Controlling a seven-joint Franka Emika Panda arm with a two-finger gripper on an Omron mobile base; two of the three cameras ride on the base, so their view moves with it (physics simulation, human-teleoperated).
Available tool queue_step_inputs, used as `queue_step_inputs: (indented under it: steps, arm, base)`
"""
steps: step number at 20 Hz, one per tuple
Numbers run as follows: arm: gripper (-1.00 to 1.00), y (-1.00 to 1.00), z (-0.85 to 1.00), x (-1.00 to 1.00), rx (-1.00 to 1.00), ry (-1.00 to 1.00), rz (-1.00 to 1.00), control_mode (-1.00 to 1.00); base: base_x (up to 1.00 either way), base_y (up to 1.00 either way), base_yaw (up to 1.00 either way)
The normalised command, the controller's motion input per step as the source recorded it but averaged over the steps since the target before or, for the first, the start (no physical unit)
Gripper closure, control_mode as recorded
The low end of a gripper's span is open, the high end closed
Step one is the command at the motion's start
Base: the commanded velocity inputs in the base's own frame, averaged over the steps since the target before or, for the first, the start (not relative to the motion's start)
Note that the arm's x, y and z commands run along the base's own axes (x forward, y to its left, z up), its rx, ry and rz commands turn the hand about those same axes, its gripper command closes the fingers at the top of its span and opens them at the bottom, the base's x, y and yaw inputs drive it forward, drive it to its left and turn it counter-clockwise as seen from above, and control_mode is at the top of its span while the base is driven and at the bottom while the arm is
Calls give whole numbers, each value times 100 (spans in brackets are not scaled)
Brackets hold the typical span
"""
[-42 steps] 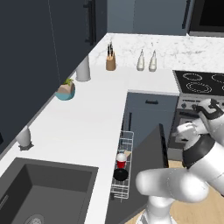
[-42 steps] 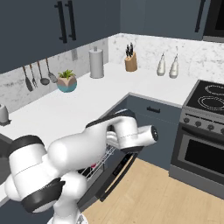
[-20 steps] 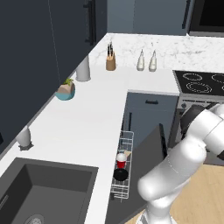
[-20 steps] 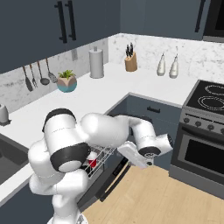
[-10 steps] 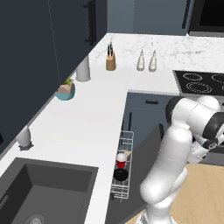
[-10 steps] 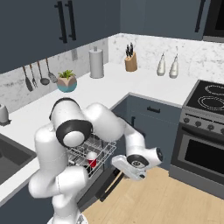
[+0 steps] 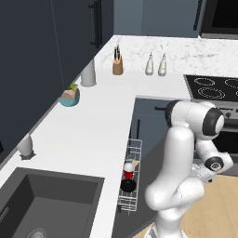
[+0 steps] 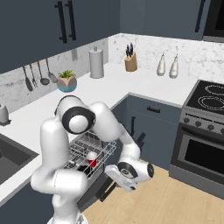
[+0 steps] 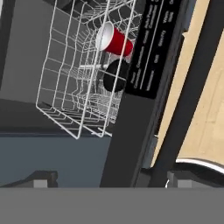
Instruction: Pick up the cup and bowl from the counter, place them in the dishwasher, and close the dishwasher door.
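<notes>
The red cup [image 9: 114, 40] stands upright in the dishwasher's pulled-out white wire rack [image 9: 65, 100], with the black bowl [image 9: 116, 75] right beside it. Both also show in the base views: cup [image 7: 128, 170] [image 8: 92, 160], bowl [image 7: 128, 186], rack [image 8: 92, 147]. The dishwasher door [image 9: 131, 127] hangs open, its control strip facing me and its black bar handle [image 9: 188, 92] just ahead. My gripper [image 9: 111, 179] is open and holds nothing, low by the door's outer edge [image 8: 117, 177]. The white counter [image 7: 83, 135] runs above.
The oven [image 8: 199, 148] with its cooktop stands to the right of the dishwasher. On the counter are a teal planter [image 7: 69, 96], a white cylinder [image 7: 88, 73], a knife block [image 7: 117, 67] and two bottles [image 7: 155, 65]. A dark sink [image 7: 42, 200] lies left. Wooden floor [image 8: 175, 201] lies beyond the door.
The arm has swung down from beside the rack to a low spot at the open door's edge. The gripper stayed open; cup and bowl have not moved.
</notes>
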Motion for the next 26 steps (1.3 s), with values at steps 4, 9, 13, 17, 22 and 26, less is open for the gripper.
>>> queue_step_inputs:
  steps: [4,9,13,17,22,26]
  arm:
    - [-100,-68,-18,14,30,6,0,-100]
    - [-100,-75,-2,4,25,1,0,-100]
    - [-100,-23,-43,26,3,-7,0,-100]
    - [-100,0,-58,57,0,-6,-1,-100]
    - [-100,0,-52,63,0,0,-2,-100]
    - [-100,2,-45,27,2,0,1,-100]
  base:
    - [0,0,0]
    - [0,0,0]
    - [0,0,0]
    - [0,0,0]
    - [0,0,0]
    - [0,0,0]
